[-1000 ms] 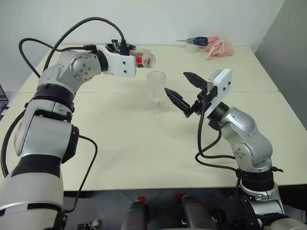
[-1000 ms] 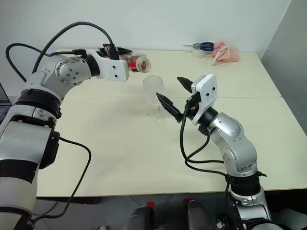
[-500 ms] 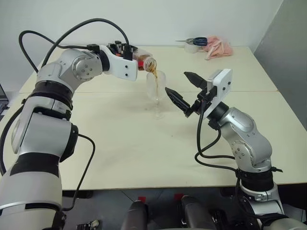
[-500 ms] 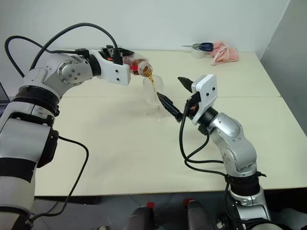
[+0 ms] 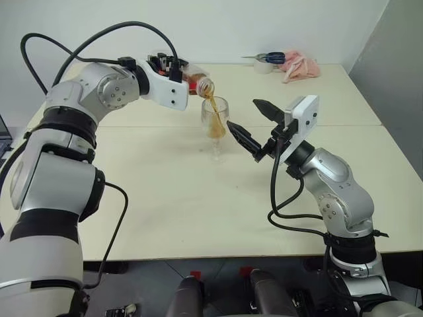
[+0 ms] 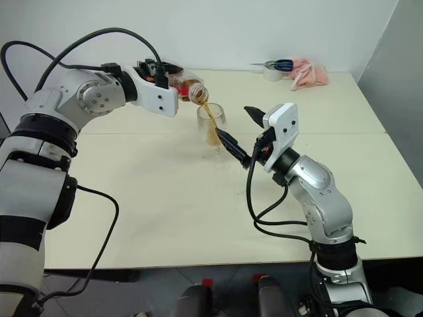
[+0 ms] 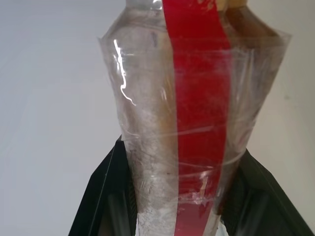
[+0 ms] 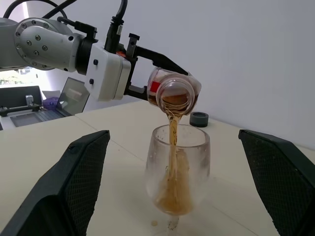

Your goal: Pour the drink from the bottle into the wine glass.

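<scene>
I tip the bottle (image 8: 173,91), pinched tight in my left gripper (image 5: 173,66), above the wine glass (image 5: 215,123) on the table (image 5: 165,198) so the drink (image 8: 173,135) falls in, while my right gripper (image 5: 253,122) waits spread wide beside it.

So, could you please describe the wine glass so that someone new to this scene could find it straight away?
Start at the cream table and look to its middle, between the two robot arms. There the wine glass stands upright just ahead of the open right gripper. It is the only stemmed clear glass, with amber drink streaming in from the tilted bottle above.
</scene>
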Motion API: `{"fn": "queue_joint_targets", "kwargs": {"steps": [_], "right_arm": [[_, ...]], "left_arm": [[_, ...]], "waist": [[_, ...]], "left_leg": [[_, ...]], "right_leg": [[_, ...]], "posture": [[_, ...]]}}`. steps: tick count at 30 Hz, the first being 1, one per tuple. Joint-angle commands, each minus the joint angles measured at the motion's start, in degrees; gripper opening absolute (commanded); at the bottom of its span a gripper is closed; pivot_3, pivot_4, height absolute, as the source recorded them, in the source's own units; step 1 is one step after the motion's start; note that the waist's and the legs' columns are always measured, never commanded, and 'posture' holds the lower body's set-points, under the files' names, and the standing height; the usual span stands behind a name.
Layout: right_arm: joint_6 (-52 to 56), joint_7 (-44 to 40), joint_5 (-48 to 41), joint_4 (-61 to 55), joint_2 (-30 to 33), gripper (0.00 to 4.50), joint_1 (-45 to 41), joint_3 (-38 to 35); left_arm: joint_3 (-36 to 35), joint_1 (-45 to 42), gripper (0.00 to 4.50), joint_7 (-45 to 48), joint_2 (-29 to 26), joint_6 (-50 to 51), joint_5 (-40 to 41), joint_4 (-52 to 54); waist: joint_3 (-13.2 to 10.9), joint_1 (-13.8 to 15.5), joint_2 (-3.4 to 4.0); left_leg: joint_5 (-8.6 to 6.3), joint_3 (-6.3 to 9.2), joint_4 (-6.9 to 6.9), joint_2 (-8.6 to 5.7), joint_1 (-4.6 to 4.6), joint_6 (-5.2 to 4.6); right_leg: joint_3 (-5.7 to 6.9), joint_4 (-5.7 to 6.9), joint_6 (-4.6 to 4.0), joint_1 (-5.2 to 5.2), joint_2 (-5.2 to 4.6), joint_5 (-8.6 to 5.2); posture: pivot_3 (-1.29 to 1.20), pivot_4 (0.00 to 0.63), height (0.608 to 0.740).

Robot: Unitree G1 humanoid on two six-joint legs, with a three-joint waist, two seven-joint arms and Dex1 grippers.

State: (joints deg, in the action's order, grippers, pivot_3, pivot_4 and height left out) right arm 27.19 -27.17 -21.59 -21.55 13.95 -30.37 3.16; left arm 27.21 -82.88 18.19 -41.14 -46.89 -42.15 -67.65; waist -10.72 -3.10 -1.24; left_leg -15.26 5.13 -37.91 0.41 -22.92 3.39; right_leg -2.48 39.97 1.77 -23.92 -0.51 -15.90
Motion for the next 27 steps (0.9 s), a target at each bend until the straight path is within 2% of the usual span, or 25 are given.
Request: {"fn": "queue_joint_targets", "kwargs": {"steps": [1, 27], "right_arm": [[-1.6, -0.2, -0.5, -1.2, -0.2, 4.5, -0.2, -0.3], [-0.8, 0.1, -0.7, -2.4, 0.1, 4.5, 0.5, -0.3]], "left_arm": [[0.0, -2.7, 1.72, -1.8, -1.5, -0.1, -0.6, 0.1], [1.2, -3.1, 1.72, -3.8, -1.0, 0.9, -1.8, -1.5]], "waist": [[0.0, -0.1, 0.0], [0.0, -0.1, 0.0]], "left_leg": [[0.0, 0.0, 0.0, 0.0, 0.0, 0.0], [0.0, -0.02, 0.0, 0.0, -0.03, 0.0]], "right_leg": [[0.0, 0.0, 0.0, 0.0, 0.0, 0.0], [-0.02, 0.02, 0.0, -0.05, 0.0, 0.0]], "posture": [[0.0, 0.15, 0.74], [0.0, 0.15, 0.74]]}}
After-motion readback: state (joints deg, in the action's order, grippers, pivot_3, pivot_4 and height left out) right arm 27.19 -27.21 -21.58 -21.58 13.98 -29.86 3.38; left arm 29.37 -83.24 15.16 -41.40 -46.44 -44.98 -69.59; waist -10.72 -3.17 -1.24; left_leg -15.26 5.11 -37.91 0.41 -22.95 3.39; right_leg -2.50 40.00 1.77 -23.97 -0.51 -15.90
